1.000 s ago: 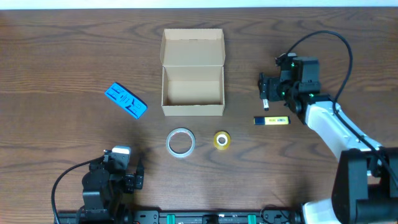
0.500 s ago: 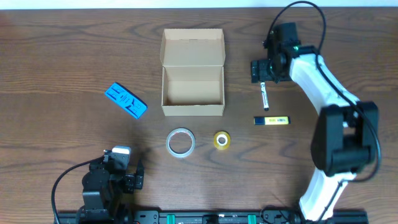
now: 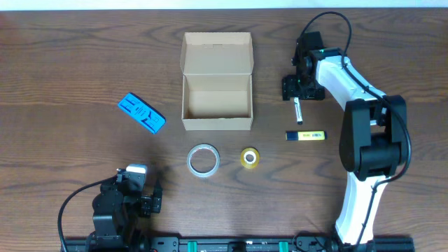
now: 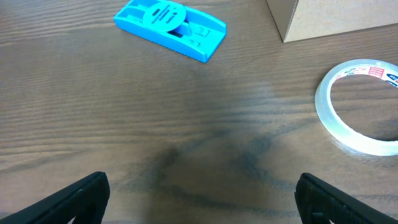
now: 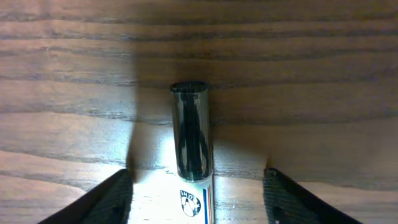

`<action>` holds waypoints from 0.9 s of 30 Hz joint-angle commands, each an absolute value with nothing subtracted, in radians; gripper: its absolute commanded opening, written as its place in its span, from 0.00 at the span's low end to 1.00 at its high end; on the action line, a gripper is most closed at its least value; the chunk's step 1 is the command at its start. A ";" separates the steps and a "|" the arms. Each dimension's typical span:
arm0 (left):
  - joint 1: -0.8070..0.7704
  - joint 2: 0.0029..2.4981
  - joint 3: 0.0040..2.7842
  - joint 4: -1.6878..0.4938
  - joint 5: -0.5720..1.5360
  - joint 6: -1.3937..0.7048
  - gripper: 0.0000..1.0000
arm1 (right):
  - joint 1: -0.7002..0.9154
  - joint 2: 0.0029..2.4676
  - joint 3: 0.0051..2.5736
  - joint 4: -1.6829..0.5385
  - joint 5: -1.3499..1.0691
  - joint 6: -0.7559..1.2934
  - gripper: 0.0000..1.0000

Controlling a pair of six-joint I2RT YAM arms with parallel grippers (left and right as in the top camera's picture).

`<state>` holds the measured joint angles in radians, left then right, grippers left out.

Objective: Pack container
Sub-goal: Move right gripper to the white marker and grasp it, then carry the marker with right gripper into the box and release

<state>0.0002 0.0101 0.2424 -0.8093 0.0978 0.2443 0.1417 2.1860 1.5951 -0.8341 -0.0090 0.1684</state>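
The container [image 3: 217, 101] is an open tan cardboard box with its flap lid standing up at the back, and it looks empty. Its corner shows in the left wrist view [image 4: 336, 18]. A white marker with a black cap [image 3: 297, 112] lies right of the box. My right gripper [image 3: 299, 89] is open, low over the marker's far end. In the right wrist view the marker [image 5: 191, 134] lies between the fingers [image 5: 199, 199], untouched. My left gripper [image 3: 140, 199] is open and empty at the front left; its wrist view shows the fingers [image 4: 202, 199] over bare table.
A blue flat plastic item [image 3: 141, 113] lies left of the box, also in the left wrist view [image 4: 171, 28]. A clear tape roll [image 3: 203, 159] [image 4: 360, 106] and a yellow tape roll [image 3: 249, 157] lie in front of the box. A yellow-and-blue pen [image 3: 306, 136] lies near the marker.
The right arm has moved down, and its gripper now sits over the marker's far end. The marker and the left arm have not moved.
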 commanded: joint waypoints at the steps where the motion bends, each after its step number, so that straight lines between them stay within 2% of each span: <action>1: 0.007 0.004 0.234 -0.819 0.097 0.262 0.95 | 0.153 2.209 1.613 -0.839 -0.010 0.187 0.56; 2: 0.007 0.004 0.234 -0.819 0.097 0.262 0.95 | 0.153 2.211 1.613 -0.843 -0.010 0.187 0.48; 8: 0.007 0.004 0.234 -0.819 0.097 0.262 0.96 | 0.153 2.211 1.600 -0.848 -0.009 0.187 0.23; 15: 0.007 0.004 0.234 -0.819 0.097 0.262 0.95 | 0.153 2.211 1.601 -0.838 0.000 0.173 0.01; 27: 0.007 0.004 0.234 -0.819 0.097 0.262 0.95 | 0.169 2.149 1.661 -0.905 -0.008 0.132 0.01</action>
<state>0.0002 0.0101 0.2424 -0.8093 0.0978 0.2443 0.1467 2.1860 1.6207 -0.8936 -0.0071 0.1638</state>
